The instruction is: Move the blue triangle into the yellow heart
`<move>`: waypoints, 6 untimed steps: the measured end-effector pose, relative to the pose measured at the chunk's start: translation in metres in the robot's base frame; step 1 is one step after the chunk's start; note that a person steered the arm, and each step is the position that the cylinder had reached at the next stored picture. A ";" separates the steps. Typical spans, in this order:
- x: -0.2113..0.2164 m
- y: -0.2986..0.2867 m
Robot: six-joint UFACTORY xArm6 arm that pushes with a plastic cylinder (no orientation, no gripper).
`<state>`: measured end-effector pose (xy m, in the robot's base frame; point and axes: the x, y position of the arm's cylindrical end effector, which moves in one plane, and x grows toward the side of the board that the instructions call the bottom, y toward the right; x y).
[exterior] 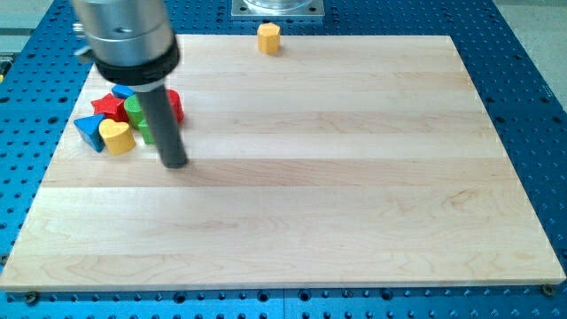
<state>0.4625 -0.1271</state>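
Tip (174, 164) of my bare rod, which has no fingers to spread or pinch, rests on the board (310, 204) just right of the near-left cluster. Farther left, the blue triangle (88, 130) already touches the yellow heart (116, 136). It looks light, stiff and slippery, so I judge a gentle shove on its left face suits; red (109, 105) and green (135, 110) blocks crowd behind, a yellow block (268, 38) far off.

Blue triangle (88, 129) at view's left board edge, touching yellow heart (116, 136) on its right.
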 end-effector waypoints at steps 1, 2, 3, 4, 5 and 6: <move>0.039 -0.067; 0.020 -0.156; -0.029 -0.168; -0.045 -0.156; -0.045 -0.120; -0.045 -0.111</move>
